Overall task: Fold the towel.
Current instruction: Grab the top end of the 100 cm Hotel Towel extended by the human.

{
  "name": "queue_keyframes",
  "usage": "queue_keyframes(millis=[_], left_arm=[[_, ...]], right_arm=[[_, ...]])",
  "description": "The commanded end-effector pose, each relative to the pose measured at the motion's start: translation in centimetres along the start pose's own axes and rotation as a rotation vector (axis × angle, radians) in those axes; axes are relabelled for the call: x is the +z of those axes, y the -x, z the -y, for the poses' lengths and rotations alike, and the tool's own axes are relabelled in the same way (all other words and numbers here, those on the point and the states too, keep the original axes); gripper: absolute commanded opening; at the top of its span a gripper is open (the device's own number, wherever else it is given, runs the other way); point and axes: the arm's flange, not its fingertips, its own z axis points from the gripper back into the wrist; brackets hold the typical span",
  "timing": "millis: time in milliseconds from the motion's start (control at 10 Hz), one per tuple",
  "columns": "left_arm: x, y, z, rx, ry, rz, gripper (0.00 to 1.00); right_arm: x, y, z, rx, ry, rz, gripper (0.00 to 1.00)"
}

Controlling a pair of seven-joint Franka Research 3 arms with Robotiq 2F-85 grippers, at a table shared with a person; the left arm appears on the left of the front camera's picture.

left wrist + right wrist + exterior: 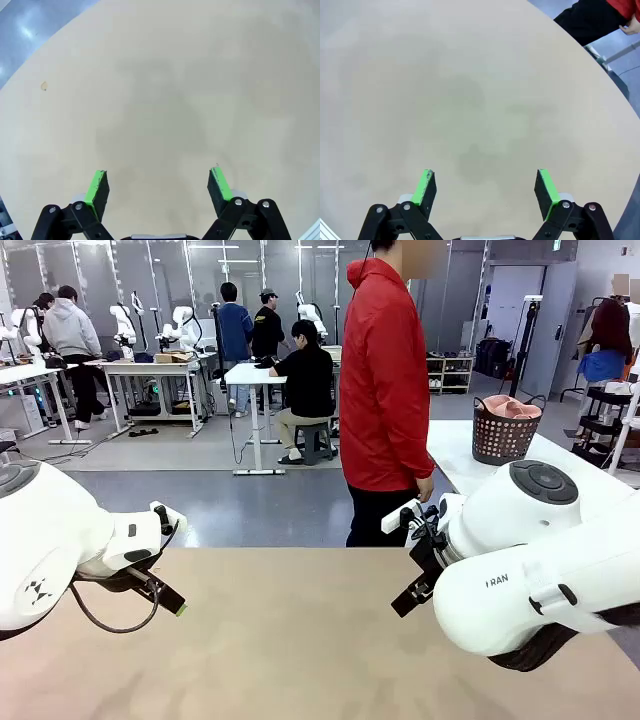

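Towel is well apart from both tools, so starting at the tools and working out. The left tool is released, green pads spread wide with just bare tan surface between them. Same deal with the right tool: jaws wide apart, gripping nothing. Both hang above the surface, one at each side, and the whole middle between them is open room.

Edges: in the left wrist view the surface's edge cuts across the top left corner, with grey floor past it, and there's a tiny brownish mark close to that edge. In the right wrist view the edge runs diagonally down the upper right.

Right past that far edge stands a person in a red jacket and dark trousers, side-on, one hand hanging down just above the right arm. Further off, behind the right arm, a white table carries a black basket, and the pink towel is bunched up inside it, poking over the rim.
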Motion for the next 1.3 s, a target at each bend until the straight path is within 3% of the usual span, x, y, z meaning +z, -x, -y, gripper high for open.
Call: queue_keyframes(millis=[0, 800, 900, 1000, 1200], left_arm=[[0.0, 0.0, 0.0, -0.001, 0.000, 0.000, 1.00], [0.0, 0.0, 0.0, -0.001, 0.000, 0.000, 1.00], [2.6, -1.7, 0.0, 0.020, 0.068, 0.057, 1.00], [5.2, -2.8, -0.9, 0.029, 0.054, 0.068, 1.00], [11.3, -3.7, -4.6, 0.108, 0.265, 0.013, 1.00]], right_arm=[[0.0, 0.0, 0.0, 0.000, 0.000, 0.000, 1.00], [0.0, 0.0, 0.0, 0.002, 0.000, 0.000, 1.00], [2.7, -1.6, 0.7, 0.003, -0.007, 0.032, 1.00], [5.7, -2.7, 1.7, -0.009, -0.043, 0.041, 1.00], [12.0, -3.8, 4.6, -0.080, -0.169, 0.017, 1.00]])
